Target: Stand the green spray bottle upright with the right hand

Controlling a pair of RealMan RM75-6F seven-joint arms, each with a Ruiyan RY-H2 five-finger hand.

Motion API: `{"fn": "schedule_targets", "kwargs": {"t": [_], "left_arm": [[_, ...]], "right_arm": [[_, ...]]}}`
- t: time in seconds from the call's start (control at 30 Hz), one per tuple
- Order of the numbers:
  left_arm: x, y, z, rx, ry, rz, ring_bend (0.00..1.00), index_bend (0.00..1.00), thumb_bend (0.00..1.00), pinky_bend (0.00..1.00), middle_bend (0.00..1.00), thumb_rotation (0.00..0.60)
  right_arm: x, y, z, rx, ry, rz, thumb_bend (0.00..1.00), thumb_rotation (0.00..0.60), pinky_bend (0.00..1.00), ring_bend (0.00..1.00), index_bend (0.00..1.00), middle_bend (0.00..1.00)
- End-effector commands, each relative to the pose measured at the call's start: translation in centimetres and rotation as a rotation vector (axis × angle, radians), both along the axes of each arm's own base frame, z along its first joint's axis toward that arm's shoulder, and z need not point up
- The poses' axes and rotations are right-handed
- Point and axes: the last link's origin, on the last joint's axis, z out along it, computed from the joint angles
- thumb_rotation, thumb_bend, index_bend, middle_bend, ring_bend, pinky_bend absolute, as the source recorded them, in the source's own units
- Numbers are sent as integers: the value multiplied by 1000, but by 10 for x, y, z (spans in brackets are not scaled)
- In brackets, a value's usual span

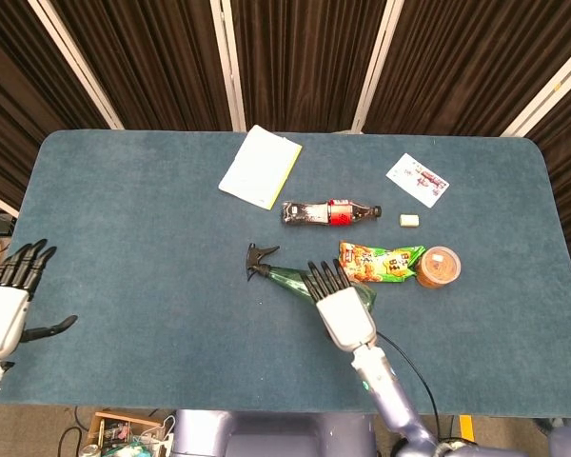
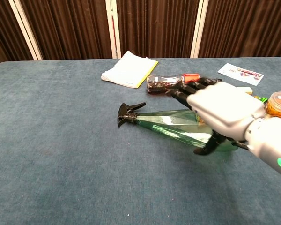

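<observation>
The green spray bottle (image 1: 287, 277) lies on its side on the blue table (image 1: 143, 238), black nozzle (image 1: 259, 258) pointing left. In the chest view the bottle (image 2: 166, 125) shows its clear green body. My right hand (image 1: 339, 307) hovers flat over the bottle's wide half and hides it from above. Its fingers (image 2: 185, 95) stretch straight across the body and the thumb (image 2: 207, 147) hangs down on the near side, apart from them; nothing is gripped. My left hand (image 1: 7, 307) is open at the table's left edge, far from the bottle.
A cola bottle (image 1: 328, 213) lies just behind the spray bottle. A snack bag (image 1: 383, 261) and an orange cup (image 1: 440, 267) sit to its right. A yellow-edged notepad (image 1: 260, 166), a card (image 1: 417, 179) and a small white block (image 1: 410, 220) lie further back.
</observation>
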Motion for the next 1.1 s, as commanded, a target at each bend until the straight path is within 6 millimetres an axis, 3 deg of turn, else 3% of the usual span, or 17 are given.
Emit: {"fn": "schedule_targets", "kwargs": {"t": [0.03, 0.4, 0.73, 1.1], "left_arm": [[0, -4, 3, 8, 1, 11, 0, 0, 60, 128, 0, 600], [-5, -2, 8, 1, -15, 27, 0, 0, 60, 128, 0, 600], [-8, 0, 11, 0, -30, 36, 0, 0, 60, 128, 0, 600], [-13, 3, 14, 7, -37, 50, 0, 0, 60, 128, 0, 600]], "right_arm": [[8, -19, -11, -77, 126, 4, 120, 600, 0, 0, 1, 0], [27, -13, -35, -118, 340, -31, 121, 600, 0, 0, 15, 0], [32, -26, -55, -110, 410, -35, 125, 600, 0, 0, 54, 0], [33, -43, -69, -118, 485, -14, 153, 600, 0, 0, 245, 0]]}}
